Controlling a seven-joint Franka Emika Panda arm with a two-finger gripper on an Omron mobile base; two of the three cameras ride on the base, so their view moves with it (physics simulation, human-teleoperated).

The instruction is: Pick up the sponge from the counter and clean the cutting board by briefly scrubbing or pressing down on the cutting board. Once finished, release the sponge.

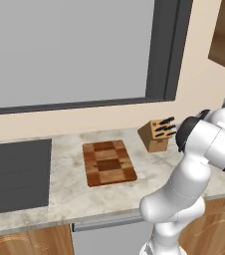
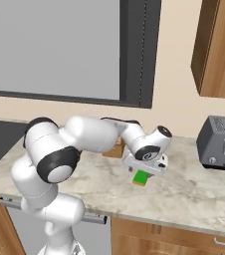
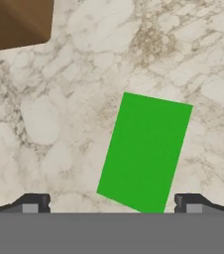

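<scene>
Green sponge (image 3: 144, 151) lies flat on the marbled table (image 3: 59, 124), just below the wide-open pincer (image 3: 111, 204); it looks light and soft, best squeezed across its narrow sides, askew to the fingertips (image 3: 34, 202).

Counter (image 1: 69, 164) bears board (image 1: 108, 162), sponge (image 3: 144, 152).
</scene>
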